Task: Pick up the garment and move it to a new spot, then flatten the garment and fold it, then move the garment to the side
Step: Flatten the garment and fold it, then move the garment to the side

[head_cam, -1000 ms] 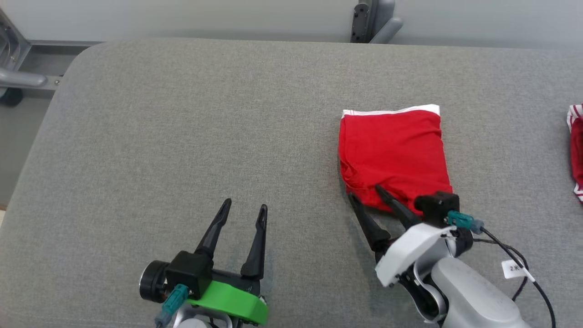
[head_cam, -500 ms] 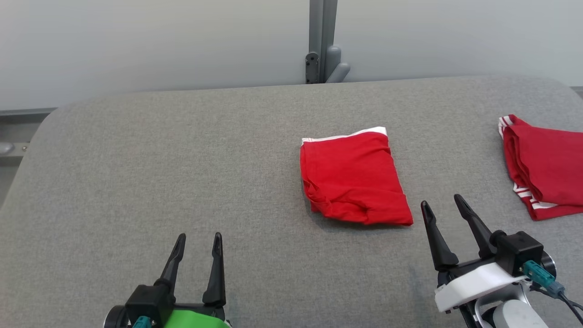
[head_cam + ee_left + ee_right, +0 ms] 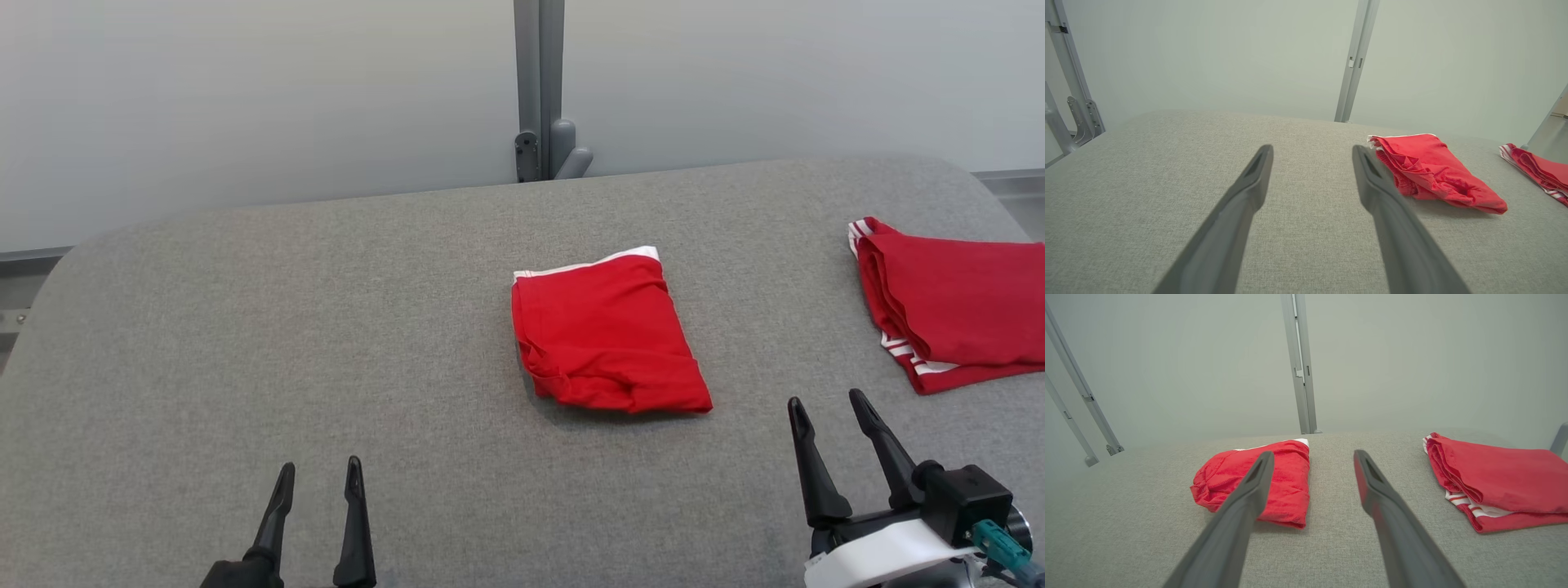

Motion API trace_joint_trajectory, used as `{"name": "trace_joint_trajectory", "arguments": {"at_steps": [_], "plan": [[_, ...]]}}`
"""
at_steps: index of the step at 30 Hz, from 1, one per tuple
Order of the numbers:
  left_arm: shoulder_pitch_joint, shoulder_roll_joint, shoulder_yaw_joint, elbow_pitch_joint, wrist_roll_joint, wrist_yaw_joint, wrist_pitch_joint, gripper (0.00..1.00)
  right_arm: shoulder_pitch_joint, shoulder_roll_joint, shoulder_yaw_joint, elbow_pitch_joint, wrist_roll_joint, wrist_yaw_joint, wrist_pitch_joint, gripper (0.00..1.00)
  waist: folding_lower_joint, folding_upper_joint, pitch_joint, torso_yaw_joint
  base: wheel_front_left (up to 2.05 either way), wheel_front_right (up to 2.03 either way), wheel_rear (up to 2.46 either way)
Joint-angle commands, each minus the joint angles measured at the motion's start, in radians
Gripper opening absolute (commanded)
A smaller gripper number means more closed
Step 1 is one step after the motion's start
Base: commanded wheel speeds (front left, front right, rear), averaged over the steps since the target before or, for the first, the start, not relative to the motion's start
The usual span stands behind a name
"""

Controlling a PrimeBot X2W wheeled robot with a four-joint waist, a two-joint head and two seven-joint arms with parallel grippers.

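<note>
The table (image 3: pixel 245 343) wore coarse, matt grey woven cloth. The garment (image 3: pixel 604 335) was soft matt red cloth, white-edged, like the second garment (image 3: pixel 955 302) right of it. Behind the garment, the post (image 3: pixel 539 82) was smooth grey metal. The left gripper (image 3: pixel 320 465) and right gripper (image 3: pixel 825 398) had matt dark plastic-looking fingers.

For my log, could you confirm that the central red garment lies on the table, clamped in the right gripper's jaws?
Not clamped: the central red garment lies on the table, but the head view shows the right gripper apart from it, jaws open and empty.
</note>
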Motion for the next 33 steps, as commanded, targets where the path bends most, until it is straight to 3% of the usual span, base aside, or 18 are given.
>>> {"name": "trace_joint_trajectory", "arguments": {"at_steps": [1,18,33], "plan": [[0.018,0.002,0.007,-0.006,0.009,0.002,-0.003,1.00,0.016,0.004,-0.004,-0.007,0.005,0.000,-0.003,1.00,0.0001,0.0000,-0.002,0.004,0.00,0.00,0.00],[0.039,0.002,0.037,-0.007,0.078,-0.033,-0.003,1.00,0.020,-0.004,0.027,0.006,0.000,0.000,-0.003,1.00,0.0001,0.0000,-0.002,0.026,0.00,0.00,0.00],[0.022,0.002,0.023,-0.006,0.089,-0.022,-0.003,1.00,0.024,-0.001,0.021,0.009,0.007,0.000,-0.003,1.00,0.0001,0.0000,-0.004,0.054,0.00,0.00,0.00]]}}
